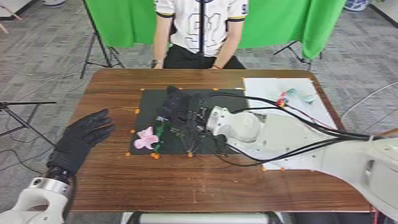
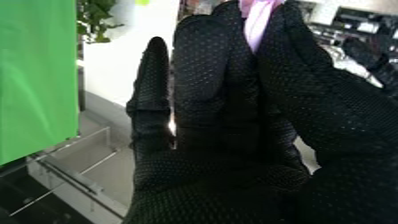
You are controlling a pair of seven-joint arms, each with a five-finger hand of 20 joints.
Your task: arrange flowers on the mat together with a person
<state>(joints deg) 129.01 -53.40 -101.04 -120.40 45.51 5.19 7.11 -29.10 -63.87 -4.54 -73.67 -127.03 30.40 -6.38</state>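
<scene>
In the head view, my left hand (image 1: 83, 139) is over the table's left side, left of the dark mat (image 1: 152, 102), its fingers relaxed and holding nothing. My right hand (image 1: 178, 111) is over the mat in the head view. A pink flower (image 1: 147, 138) lies at the mat's left part, with green stem beside it reaching up to that hand. In the right wrist view, my right hand (image 2: 209, 75) pinches a pale pink piece (image 2: 258, 22), seemingly part of a flower, between thumb and fingers. The glove hides the rest of it.
A white sheet (image 1: 266, 87) lies on the table's right, bearing a red flower (image 1: 282, 98) and a pale bluish one (image 1: 307, 98). My right arm and its black cables pass over that sheet. Small orange markers (image 1: 155, 156) line the mat's edges.
</scene>
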